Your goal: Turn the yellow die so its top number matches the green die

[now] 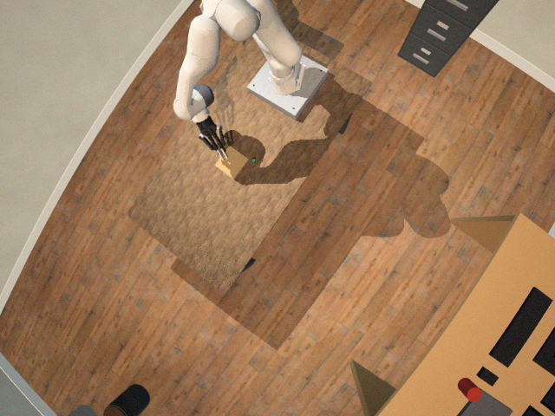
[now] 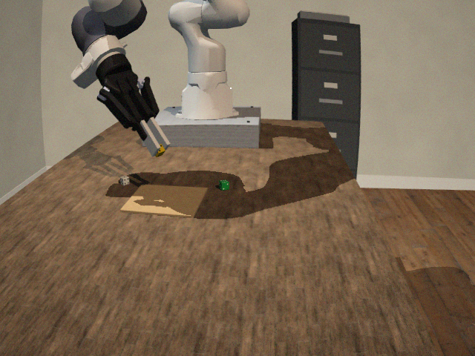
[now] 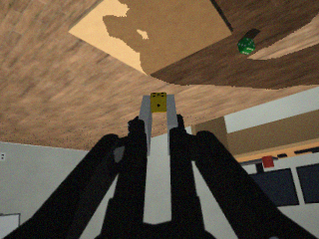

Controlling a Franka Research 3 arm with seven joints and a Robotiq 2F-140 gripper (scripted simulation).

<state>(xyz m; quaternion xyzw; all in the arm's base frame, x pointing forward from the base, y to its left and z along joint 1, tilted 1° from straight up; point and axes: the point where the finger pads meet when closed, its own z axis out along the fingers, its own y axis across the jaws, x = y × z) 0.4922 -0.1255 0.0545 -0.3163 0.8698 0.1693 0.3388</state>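
Note:
My gripper point(image 2: 158, 148) point(image 3: 159, 107) is tilted and shut on the yellow die point(image 2: 160, 150) point(image 3: 159, 103), held in the air at the fingertips. In the wrist view one die face shows a single dark pip, with a face with several pips above it. The tan mat point(image 1: 236, 166) point(image 2: 179, 195) point(image 3: 184, 30) lies flat on the table, partly in the arm's shadow. The green die point(image 1: 254, 159) point(image 2: 223, 185) point(image 3: 246, 46) rests on the table beside the mat; its top number is too small to tell. The white die point(image 2: 125, 180) rests on the table on the mat's other side.
The arm's grey base block point(image 1: 286, 105) point(image 2: 207, 133) stands at the back of the table. A dark drawer cabinet point(image 1: 441, 33) point(image 2: 326, 73) stands beyond the table. A desk point(image 1: 470, 286) stands farther off in the top view.

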